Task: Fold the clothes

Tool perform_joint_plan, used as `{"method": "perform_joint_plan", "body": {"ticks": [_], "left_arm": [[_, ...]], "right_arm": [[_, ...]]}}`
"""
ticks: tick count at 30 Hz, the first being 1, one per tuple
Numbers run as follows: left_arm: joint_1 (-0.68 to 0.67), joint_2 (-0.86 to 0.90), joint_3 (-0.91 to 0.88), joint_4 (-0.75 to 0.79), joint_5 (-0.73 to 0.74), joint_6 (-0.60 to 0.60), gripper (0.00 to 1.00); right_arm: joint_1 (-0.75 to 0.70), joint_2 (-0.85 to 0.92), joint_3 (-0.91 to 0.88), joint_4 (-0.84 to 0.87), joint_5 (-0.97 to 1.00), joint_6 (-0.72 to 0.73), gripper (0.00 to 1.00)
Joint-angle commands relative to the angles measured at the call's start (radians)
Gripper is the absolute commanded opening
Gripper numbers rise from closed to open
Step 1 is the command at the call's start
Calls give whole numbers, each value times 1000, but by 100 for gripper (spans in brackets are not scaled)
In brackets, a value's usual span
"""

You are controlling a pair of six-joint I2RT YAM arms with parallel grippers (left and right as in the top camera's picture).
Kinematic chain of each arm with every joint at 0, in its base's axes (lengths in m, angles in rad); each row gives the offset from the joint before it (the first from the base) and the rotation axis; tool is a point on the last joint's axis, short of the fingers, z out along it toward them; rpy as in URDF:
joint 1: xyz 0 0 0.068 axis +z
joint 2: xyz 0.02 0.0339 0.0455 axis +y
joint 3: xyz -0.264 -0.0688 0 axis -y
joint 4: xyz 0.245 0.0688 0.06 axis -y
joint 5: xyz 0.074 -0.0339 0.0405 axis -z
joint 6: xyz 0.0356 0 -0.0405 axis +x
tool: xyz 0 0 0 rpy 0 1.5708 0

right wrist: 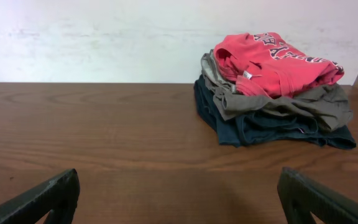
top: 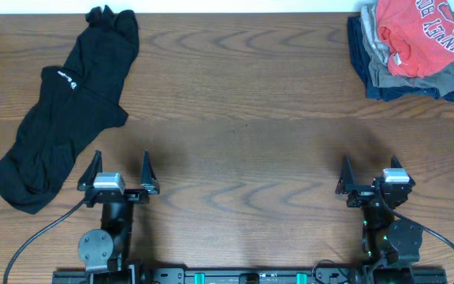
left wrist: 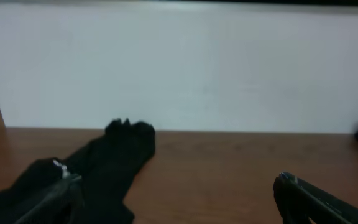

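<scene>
grippers come first, two of them, low in the overhead picture. the left gripper is at the lower left and the right gripper is at the lower right, well apart from each other. each one has its two fingers spread wide with only bare wood between them, so both are released and grasp nothing. in each wrist view the two dark fingers show only as tips in the lower corners, again with nothing between them.

under them and beyond them lies one brown wooden table.

further up, on the left side of the overhead picture, lies one black top. it is loose and crumpled. it stretches in a slant from the lower left to the upper left and has one small white logo. its lower end is near the left gripper and does not touch it.

furthest, in the upper right corner, is one pile of roughly folded clothes, well apart from the right gripper. i count three layers: one red-orange t-shirt with white lettering on top, one grey garment under it, and one dark blue garment at the bottom. the right wrist view shows this pile near the far edge of the table, in front of one white wall.
</scene>
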Motion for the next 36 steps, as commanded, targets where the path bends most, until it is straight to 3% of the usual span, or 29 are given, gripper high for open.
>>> {"method": "perform_joint_plan", "body": {"ticks": [1,12,36], "left_arm": [[-18,-10,-10,-18,-9,8,98],[-24,-10,-10,-220,-3,-1,98],[-24,-7,-10,-218,-5,-5,98]], "right_arm": [[7,-3,-3,-2,-3,18,99],[7,-3,-3,-2,-3,18,99],[7,-3,-3,-2,-3,18,99]]}}
